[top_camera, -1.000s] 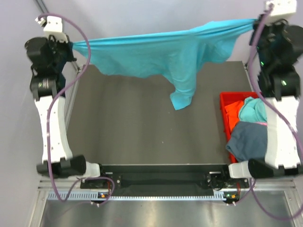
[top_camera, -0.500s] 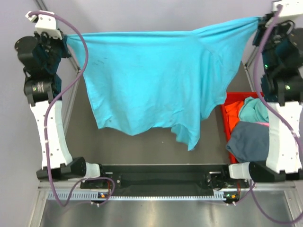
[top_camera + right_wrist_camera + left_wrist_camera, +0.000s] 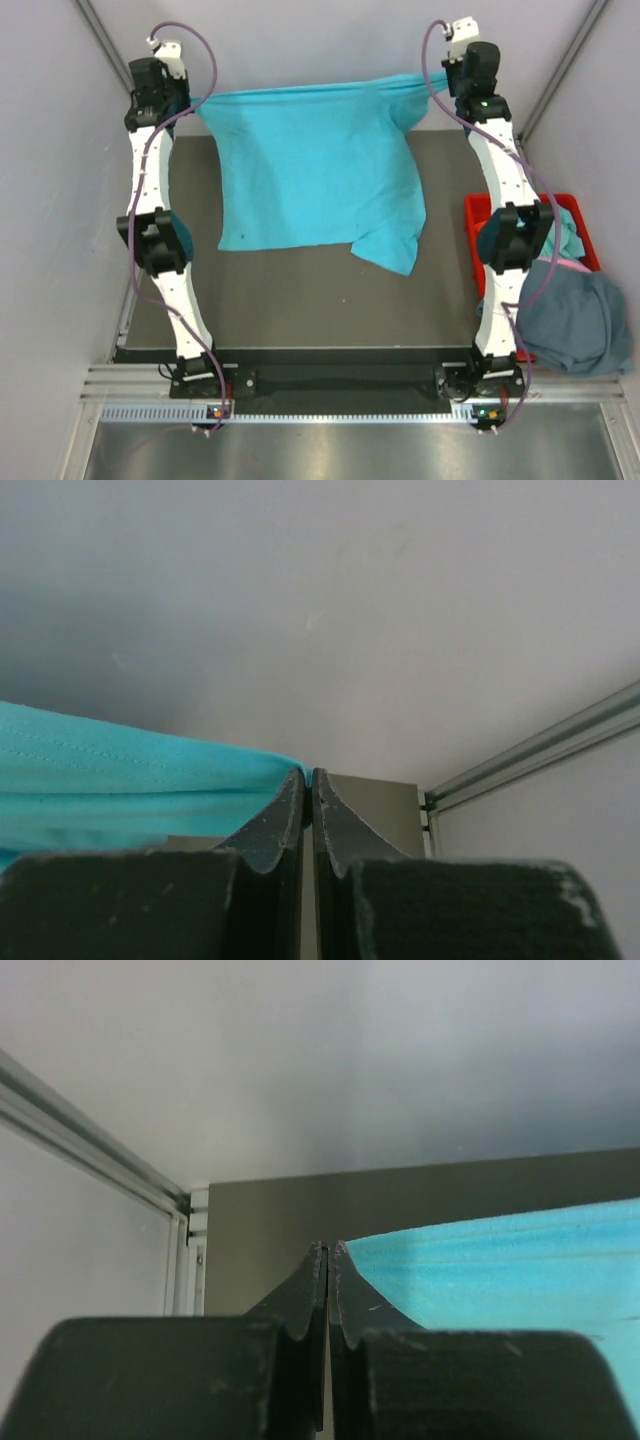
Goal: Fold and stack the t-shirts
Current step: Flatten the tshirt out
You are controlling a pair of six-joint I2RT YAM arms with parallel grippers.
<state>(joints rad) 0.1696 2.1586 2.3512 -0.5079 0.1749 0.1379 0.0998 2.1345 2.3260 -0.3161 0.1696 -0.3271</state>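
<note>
A bright turquoise t-shirt (image 3: 315, 180) is stretched between both grippers at the far side of the table. Its body drapes toward me and its lower edge lies on the dark table top (image 3: 300, 300). My left gripper (image 3: 192, 101) is shut on the shirt's left top corner, and the right gripper (image 3: 440, 85) is shut on the bunched right top corner. In the left wrist view the closed gripper (image 3: 328, 1250) has turquoise cloth (image 3: 500, 1270) running off to the right. In the right wrist view the closed gripper (image 3: 307, 776) pinches the cloth (image 3: 120, 780) coming from the left.
A red bin (image 3: 480, 215) stands at the table's right edge behind the right arm. A slate blue-grey t-shirt (image 3: 575, 320) spills over its near end, with a turquoise-green cloth (image 3: 570, 238) and a pink sliver above it. Grey walls close in behind and at both sides.
Both arms have stretched out toward the far wall and come closer together. The turquoise shirt went from hanging high near the camera to draping down onto the table.
</note>
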